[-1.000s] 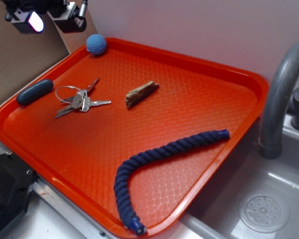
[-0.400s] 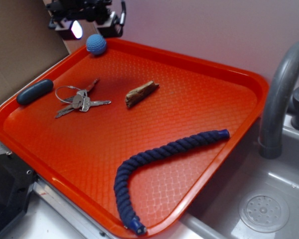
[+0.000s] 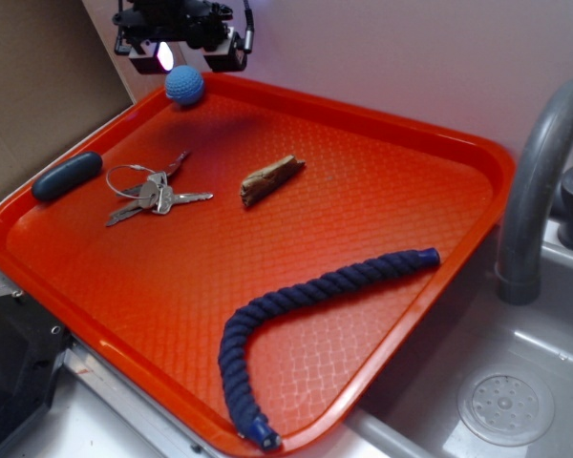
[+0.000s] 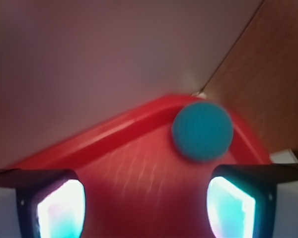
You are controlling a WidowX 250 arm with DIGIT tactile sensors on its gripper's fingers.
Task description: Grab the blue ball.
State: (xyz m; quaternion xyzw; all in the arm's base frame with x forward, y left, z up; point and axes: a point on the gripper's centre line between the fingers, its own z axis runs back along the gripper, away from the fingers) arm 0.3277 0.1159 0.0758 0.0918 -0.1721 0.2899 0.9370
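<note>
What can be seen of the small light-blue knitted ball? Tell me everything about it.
The small light-blue knitted ball is round, with a ribbed, yarn-like surface, and looks whole. It rests in the far left corner of the orange plastic tray, at the rim, apart from the other items. The wrist view shows it ahead of the gripper and off toward the finger at the right of that view, with nothing gripping it. The gripper hangs above and on the near side of the ball, open.
</note>
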